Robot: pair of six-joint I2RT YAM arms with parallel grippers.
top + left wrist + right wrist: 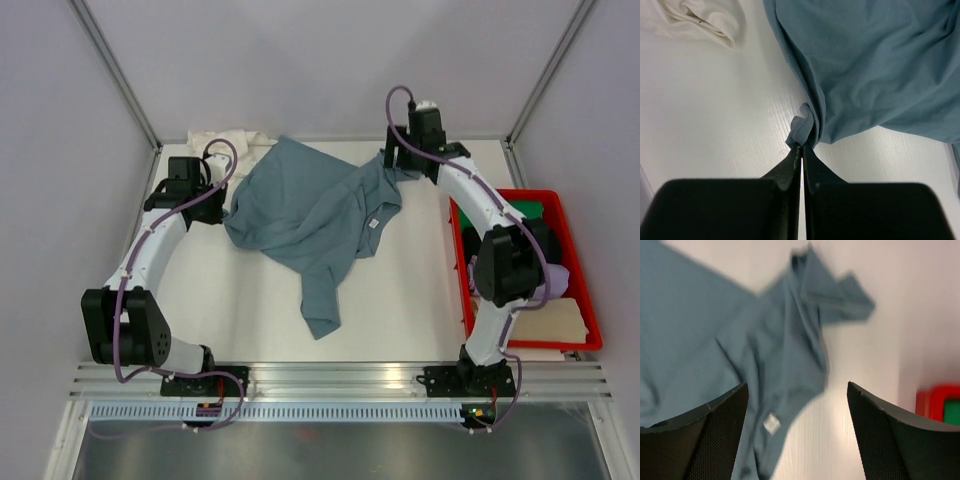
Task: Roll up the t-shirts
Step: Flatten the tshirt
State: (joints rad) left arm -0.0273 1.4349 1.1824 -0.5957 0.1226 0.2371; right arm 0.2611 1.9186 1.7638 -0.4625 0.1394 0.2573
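The slate-blue t-shirt [310, 215] lies crumpled and spread across the far middle of the table, one part trailing toward me. My left gripper [222, 208] is shut on a bunched edge of it at its left side; the left wrist view shows the fingertips [802, 146] pinching that fold, with the rest of the blue t-shirt [875, 65] behind them. My right gripper [397, 165] is open and empty above the shirt's far right part; the right wrist view shows the blue t-shirt [740, 345] below the spread fingers [875, 415]. A cream-white t-shirt [230, 142] lies bunched at the far left, and it also shows in the left wrist view [700, 20].
A red bin [530, 345] stands at the right edge, holding green, purple and beige items. White walls with metal posts close in the back and sides. A metal rail runs along the near edge by the arm bases.
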